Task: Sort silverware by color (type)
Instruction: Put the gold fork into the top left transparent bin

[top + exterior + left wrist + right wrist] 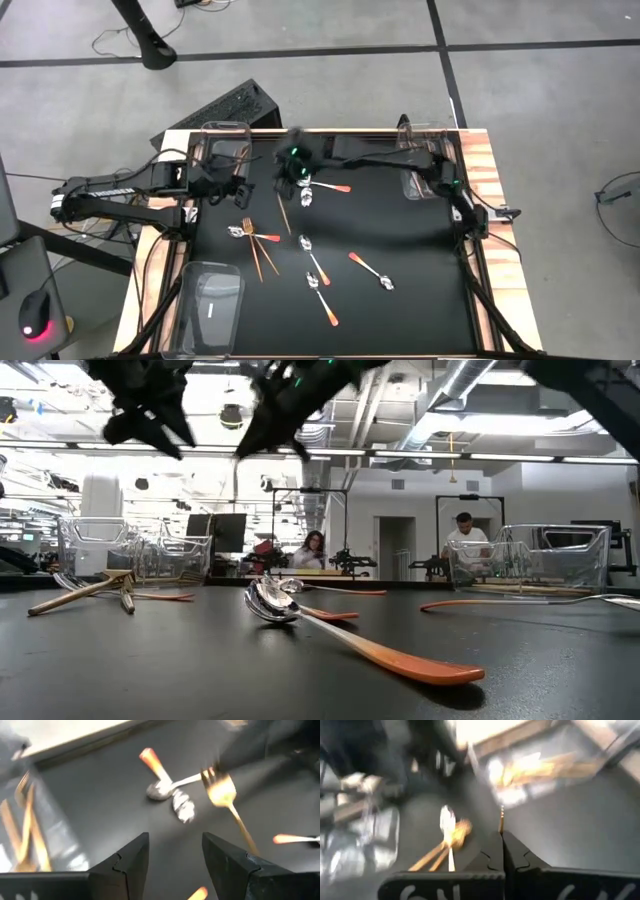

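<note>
Silver spoons with orange handles lie scattered on the black mat [420,290], two of them crossed [308,192] [165,790] by the far middle. A spoon and gold forks [255,243] [445,840] lie in a cluster left of centre. A gold fork [225,795], seen as a thin copper line [284,212] from above, sticks out nearside from my right gripper [290,172] [502,845], which is shut on it. My left gripper [238,190] [175,855] is open above bare mat, left of the crossed spoons. My right gripper pinches a thin gold-coloured utensil between its two shut fingers. Most of its length sticks out past the fingertips. It is the fork seen under the arm.
Clear plastic bins stand at the far left [225,140], holding gold utensils [22,830], at the far right [418,150] and at the near left [210,300]. More spoons lie toward the near side [378,275] [320,292] [300,610]. Two people [315,550] [465,535] are in the room beyond.
</note>
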